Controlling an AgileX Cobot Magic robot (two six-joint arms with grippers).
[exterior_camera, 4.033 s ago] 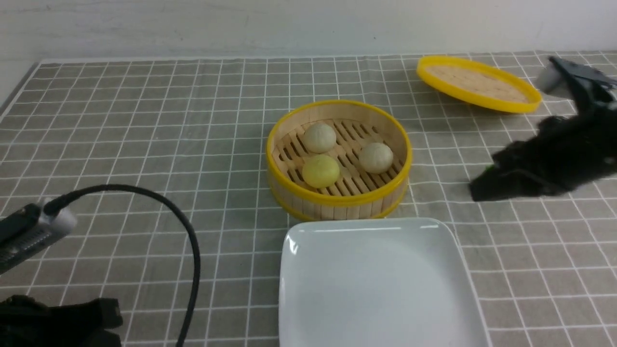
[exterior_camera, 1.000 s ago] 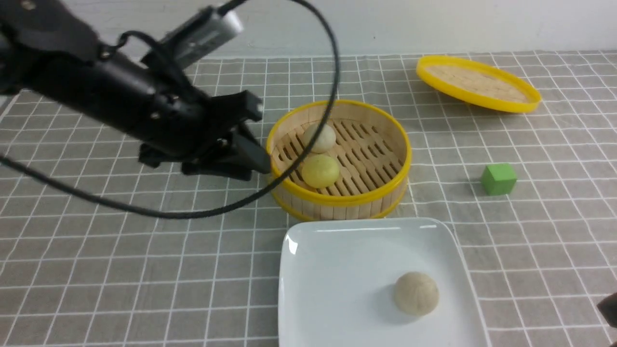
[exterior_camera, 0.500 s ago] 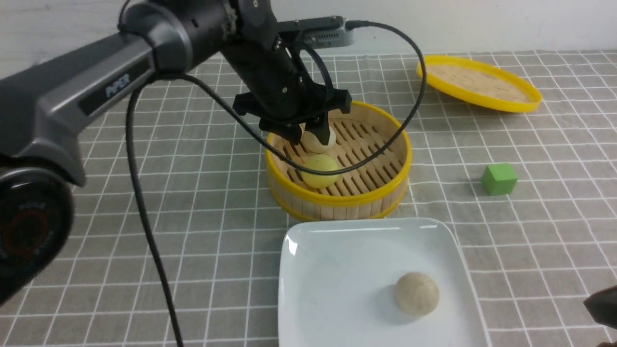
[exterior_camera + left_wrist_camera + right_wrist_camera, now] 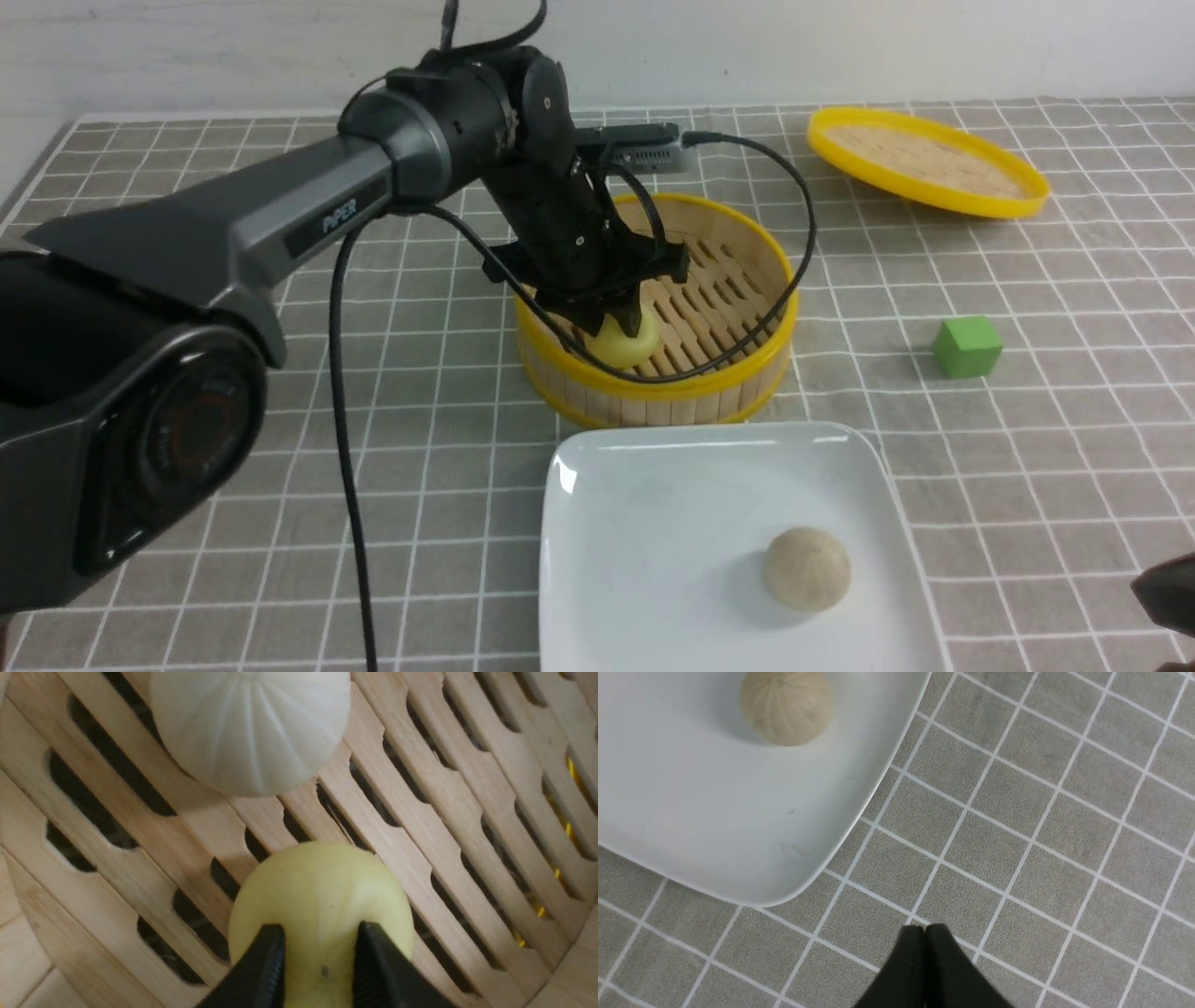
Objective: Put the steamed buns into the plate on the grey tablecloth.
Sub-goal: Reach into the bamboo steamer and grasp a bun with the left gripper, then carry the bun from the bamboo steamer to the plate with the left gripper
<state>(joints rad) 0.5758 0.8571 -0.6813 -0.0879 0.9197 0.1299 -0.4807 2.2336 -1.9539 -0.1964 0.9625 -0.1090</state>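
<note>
We see the grey tablecloth (image 4: pixel 448 485) spread under everything, its thin white lines forming small squares. Across it the left arm (image 4: pixel 280 219) reaches from the near left to the steamer basket (image 4: pixel 738 373), which stands at the middle of the cloth. The white square plate (image 4: pixel 653 523) lies just in front of the basket on the near side, and the flat yellow-rimmed lid (image 4: pixel 924 163) rests well apart at the far right. One beige bun (image 4: pixel 807 567) sits on the plate, toward its right half. Two buns remain on the basket's slats: a white bun (image 4: pixel 250 728), hidden behind the arm in the front view, and beside it a yellow bun (image 4: pixel 627 343). The left gripper (image 4: pixel 321 933) is down on the yellow bun, its fingers a little apart with the bun's top showing between them. We cannot tell whether it has a hold. The right gripper (image 4: pixel 925 933) hangs over bare cloth just off the plate's corner, its fingers pressed together with nothing between them. A green cube (image 4: pixel 967 346) lies to the right of the basket.
</note>
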